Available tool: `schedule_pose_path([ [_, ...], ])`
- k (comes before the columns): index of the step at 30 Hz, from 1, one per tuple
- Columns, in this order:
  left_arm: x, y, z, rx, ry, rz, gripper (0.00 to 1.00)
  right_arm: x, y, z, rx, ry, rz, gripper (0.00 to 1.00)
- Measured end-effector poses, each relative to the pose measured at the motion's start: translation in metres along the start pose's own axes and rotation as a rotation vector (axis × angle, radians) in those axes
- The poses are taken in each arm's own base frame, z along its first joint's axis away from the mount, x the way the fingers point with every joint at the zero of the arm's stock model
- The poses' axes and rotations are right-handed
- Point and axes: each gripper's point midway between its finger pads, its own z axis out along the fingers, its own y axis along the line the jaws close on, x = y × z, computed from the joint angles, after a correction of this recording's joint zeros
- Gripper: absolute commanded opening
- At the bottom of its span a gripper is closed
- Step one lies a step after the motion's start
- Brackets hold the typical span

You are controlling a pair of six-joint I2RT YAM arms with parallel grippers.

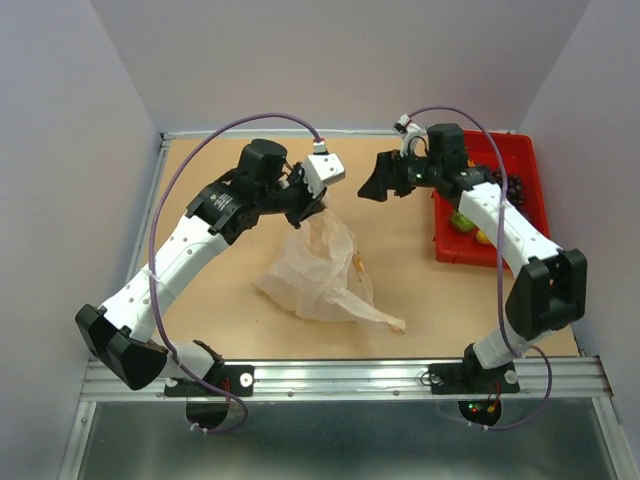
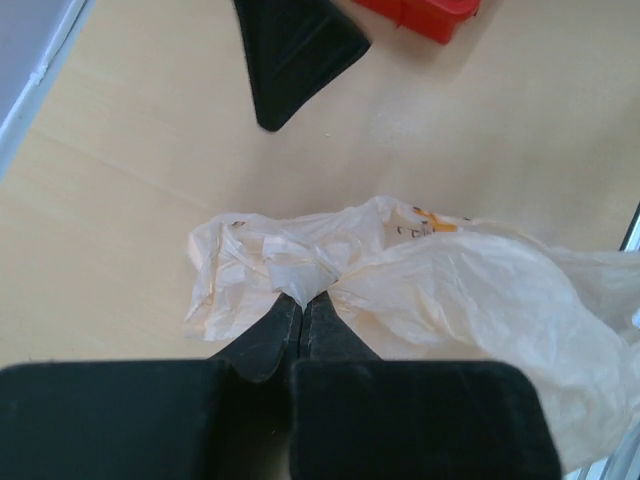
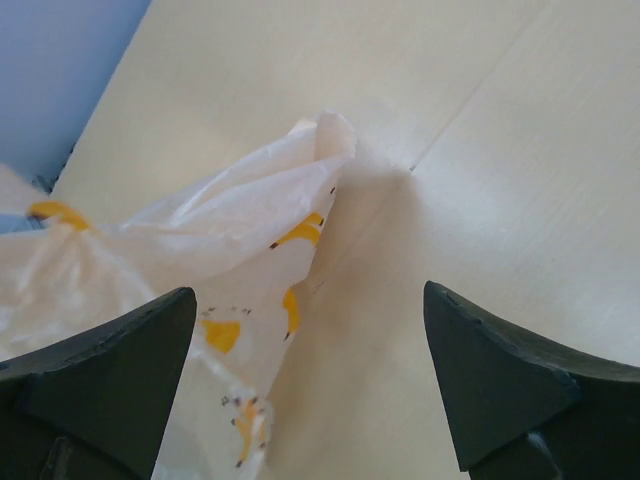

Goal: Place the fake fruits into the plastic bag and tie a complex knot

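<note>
The plastic bag hangs from my left gripper over the table's middle, whitish with orange marks. My left gripper hangs over its far end, shut on a pinched fold of the bag. My right gripper hovers a little right of it, open, with bag and table showing between its fingers; the bag reaches its left finger. Fake fruits lie in the red tray: a green piece, a yellow piece and a dark grape cluster. No knot is in view.
The red tray stands at the far right, under my right forearm. Walls enclose the table on the left, back and right. A metal rail runs along the near edge. One right finger shows in the left wrist view.
</note>
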Motion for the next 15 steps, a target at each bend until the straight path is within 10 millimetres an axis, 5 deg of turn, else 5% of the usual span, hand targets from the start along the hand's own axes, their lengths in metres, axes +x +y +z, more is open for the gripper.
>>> schedule_pose_path([
  [4,0.000,0.005,-0.005,-0.017,-0.060,-0.004,0.00,-0.018,0.029,-0.041,-0.007,-0.083,-0.094,1.00],
  [8,-0.021,0.004,-0.017,-0.001,-0.170,0.031,0.00,-0.002,0.054,-0.063,-0.075,-0.087,-0.138,1.00],
  [15,-0.049,-0.006,-0.042,0.039,-0.326,0.100,0.00,0.054,0.051,-0.045,-0.132,0.034,-0.112,1.00],
])
